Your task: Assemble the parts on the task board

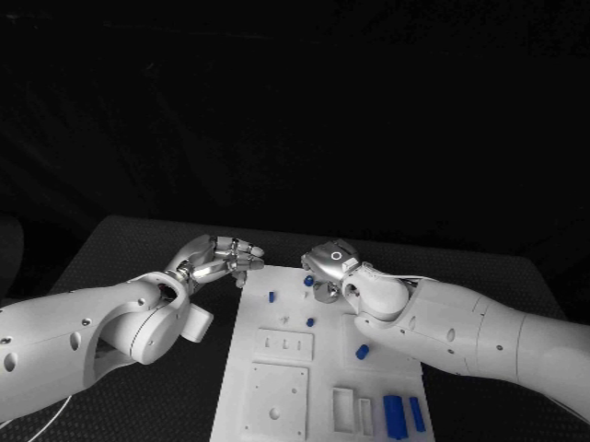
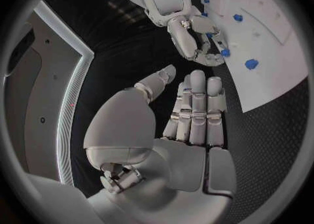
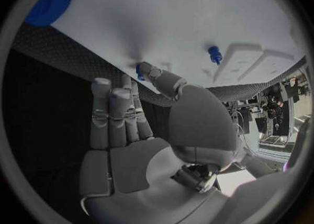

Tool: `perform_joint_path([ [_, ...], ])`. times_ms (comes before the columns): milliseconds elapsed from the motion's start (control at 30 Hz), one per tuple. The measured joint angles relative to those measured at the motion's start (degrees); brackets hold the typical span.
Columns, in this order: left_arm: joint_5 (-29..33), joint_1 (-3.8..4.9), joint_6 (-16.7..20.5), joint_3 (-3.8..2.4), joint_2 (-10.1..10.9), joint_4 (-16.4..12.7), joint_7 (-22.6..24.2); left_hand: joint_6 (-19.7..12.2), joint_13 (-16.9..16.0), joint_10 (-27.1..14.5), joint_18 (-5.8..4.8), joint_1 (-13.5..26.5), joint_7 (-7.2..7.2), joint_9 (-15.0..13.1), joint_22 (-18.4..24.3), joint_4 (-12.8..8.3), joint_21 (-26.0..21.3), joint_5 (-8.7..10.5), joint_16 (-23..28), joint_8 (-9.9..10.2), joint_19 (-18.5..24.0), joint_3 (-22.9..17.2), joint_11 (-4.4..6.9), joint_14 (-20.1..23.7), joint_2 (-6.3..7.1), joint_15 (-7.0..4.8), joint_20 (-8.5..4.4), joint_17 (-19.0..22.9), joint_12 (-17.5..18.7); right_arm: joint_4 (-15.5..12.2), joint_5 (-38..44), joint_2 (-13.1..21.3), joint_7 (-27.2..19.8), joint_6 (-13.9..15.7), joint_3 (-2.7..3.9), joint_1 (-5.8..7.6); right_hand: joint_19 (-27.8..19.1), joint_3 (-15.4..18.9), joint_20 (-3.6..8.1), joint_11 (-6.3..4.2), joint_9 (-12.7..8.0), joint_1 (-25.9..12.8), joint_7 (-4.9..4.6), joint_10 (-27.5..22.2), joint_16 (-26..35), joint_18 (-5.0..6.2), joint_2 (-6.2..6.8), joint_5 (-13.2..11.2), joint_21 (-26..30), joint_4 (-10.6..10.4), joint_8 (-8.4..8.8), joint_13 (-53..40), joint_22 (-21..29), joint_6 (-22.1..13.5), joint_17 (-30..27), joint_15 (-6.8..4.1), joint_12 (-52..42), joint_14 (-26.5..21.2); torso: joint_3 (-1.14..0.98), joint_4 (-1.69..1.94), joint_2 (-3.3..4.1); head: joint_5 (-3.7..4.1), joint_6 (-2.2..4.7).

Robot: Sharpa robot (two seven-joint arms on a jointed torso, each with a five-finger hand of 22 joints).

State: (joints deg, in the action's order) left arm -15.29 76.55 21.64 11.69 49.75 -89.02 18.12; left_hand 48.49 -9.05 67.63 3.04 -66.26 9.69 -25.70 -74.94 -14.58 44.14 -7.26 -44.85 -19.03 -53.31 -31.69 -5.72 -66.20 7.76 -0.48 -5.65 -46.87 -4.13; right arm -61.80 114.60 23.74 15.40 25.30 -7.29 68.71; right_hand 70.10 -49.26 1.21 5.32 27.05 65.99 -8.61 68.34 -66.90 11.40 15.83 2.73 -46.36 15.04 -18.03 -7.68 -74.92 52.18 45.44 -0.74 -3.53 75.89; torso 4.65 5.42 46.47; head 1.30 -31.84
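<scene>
Work surface
Black bench [image 1: 122, 249] with a fine textured top, set against a dark, unlit background.

Your head camera is looking forward and down at a slant at the black worktop [image 1: 135, 239], taking in the whole task board [image 1: 324, 368] from some way off. Your left wrist camera is sitting close behind the left hand [image 2: 190, 124], facing along its fingers [image 2: 196, 103] toward the board's edge and the right hand [image 2: 196, 41]. Your right wrist camera is sitting just behind the right hand, facing the board from very near. All three are sharing the board's far end.
</scene>
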Motion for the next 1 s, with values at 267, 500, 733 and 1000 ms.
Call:
perform_joint_path([
  [267,0.0,0.01,0.0,0.0,0.3,0.1,0.0,0.0,0.1,-0.4,0.0,0.0,-0.04,0.1,0.0,0.0,0.0,0.0,0.0,0.2,0.2,0.0,-0.23,0.1,0.0,0.08,-0.17,0.1,0.2,-2.5,-1.2,1.6,0.0,1.3,0.03,0.67,-0.8,1.5,-0.2,1.96,-0.6,-0.8,0.31,-4.8,0.0,0.0,1.07,0.0,0.2,0.6,0.96,1.9,0.0,-2.1,-0.5,1.16,0.0,-0.4,-0.02,0.02,-0.04,0.02,0.24],
  [500,0.0,0.01,0.1,0.01,0.7,0.4,0.0,-0.1,0.2,-0.4,0.0,0.0,-0.09,0.0,0.0,0.0,0.0,0.0,-0.2,0.2,0.2,0.0,-0.22,0.1,0.0,0.09,-0.17,0.1,0.2,-7.9,-2.3,5.9,-0.2,2.5,0.45,1.13,-0.8,1.7,-0.21,1.95,-0.6,-1.0,0.31,-4.8,-0.2,0.0,1.29,0.0,0.2,0.8,0.96,2.1,0.0,-2.1,-0.7,1.16,-0.1,-0.4,-0.05,-0.14,-0.07,-0.02,0.91],
  [733,0.1,-0.01,0.0,0.03,0.2,2.5,0.1,-0.1,0.0,-0.1,0.0,0.0,-0.09,0.0,0.0,0.2,0.2,0.0,-0.2,0.2,0.2,-0.2,-0.23,0.1,0.0,0.09,-0.17,0.3,0.0,-15.3,-6.9,13.8,-1.5,3.3,3.04,1.81,-0.8,1.9,-0.38,0.0,0.0,-1.6,-0.25,0.4,-0.8,0.0,1.17,0.0,0.2,-0.3,-0.55,1.0,0.0,0.1,-0.9,-0.25,-3.3,-0.3,-0.31,-0.98,-0.37,0.14,1.74],
  [1000,0.2,-0.23,-0.3,0.04,-0.5,4.9,0.4,0.5,-0.9,2.7,0.01,0.0,-0.29,-0.3,0.0,0.2,0.2,0.0,-0.2,0.2,0.7,-0.2,0.61,0.4,0.0,-0.23,-0.5,0.7,-1.2,-17.1,-15.6,19.3,-3.5,2.2,3.53,1.88,-0.4,5.3,-0.2,-1.53,0.5,-3.2,-0.04,2.5,-1.4,0.0,1.2,0.0,-0.1,-1.2,-0.88,-2.3,0.0,0.7,-1.1,-2.2,-7.2,0.0,-0.92,-2.66,-1.13,-0.5,2.33],
])
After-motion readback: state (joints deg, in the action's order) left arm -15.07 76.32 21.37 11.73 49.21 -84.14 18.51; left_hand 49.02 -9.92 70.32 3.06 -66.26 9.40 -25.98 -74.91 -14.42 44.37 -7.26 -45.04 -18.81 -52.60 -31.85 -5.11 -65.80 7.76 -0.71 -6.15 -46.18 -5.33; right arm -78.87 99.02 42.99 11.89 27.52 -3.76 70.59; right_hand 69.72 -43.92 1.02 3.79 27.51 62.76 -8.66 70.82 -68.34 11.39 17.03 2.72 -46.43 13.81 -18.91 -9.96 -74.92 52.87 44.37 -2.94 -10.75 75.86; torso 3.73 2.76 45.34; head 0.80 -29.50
